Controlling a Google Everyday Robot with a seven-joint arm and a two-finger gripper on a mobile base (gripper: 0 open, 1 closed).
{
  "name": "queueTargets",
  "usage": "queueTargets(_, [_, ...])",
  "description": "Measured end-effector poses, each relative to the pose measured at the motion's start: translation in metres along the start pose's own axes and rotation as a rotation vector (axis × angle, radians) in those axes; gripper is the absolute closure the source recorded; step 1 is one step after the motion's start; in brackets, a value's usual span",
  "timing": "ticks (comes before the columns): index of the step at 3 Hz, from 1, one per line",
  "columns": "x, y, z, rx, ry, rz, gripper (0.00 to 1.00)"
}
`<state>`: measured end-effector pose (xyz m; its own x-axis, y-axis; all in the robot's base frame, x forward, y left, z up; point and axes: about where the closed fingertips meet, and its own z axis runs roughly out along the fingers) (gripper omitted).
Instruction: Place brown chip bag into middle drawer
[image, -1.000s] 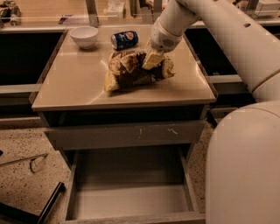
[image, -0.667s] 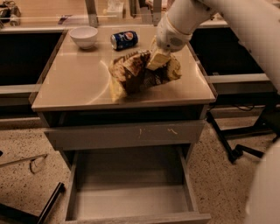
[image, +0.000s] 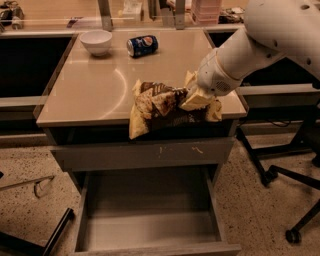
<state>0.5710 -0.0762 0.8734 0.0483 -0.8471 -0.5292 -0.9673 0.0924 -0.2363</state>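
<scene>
**Bag held at tabletop edge, drawer open below**

Camera view. Pincer (image: 196, 98) is at the front right of the tabletop (image: 95, 90), closed on the right end of the bag (image: 162, 110). The bag lies crosswise along the front edge. Its left pale end droops past the edge and hangs before the dark gap above the scratched drawer front (image: 125, 155). The drawer (image: 150, 230) stands pulled out below, its floor bare; the bag is above its rear part and is not yet in it. Can (image: 142, 45) and bowl (image: 96, 41) sit at the back of the tabletop, well apart from the bag.

Step in hand, as judged: carrying the bag forward off the tabletop, then down into the drawer.

Risks noted:
- The grip is on one end only. The crinkled film may slip, and a drop here could land the bag on the tabletop edge or on the floor.
- The drooping left end may catch on the tabletop lip or the drawer front during descent if the arm lowers before clearing forward.
- The bag is long; held crosswise it should fit the drawer's width, but a twist could leave one end propped on a side wall.
- The arm may strike the tabletop's right corner on the way down.
</scene>
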Motion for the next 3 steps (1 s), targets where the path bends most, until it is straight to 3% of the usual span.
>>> queueTargets(1, [-0.001,0.000,0.000,0.000,-0.001,-0.001,1.00])
queueTargets(2, [-0.004,0.021,-0.005,-0.031,0.011,0.020,1.00])
queueTargets(3, [-0.018,0.062,-0.012,-0.029,-0.020,0.036,1.00])
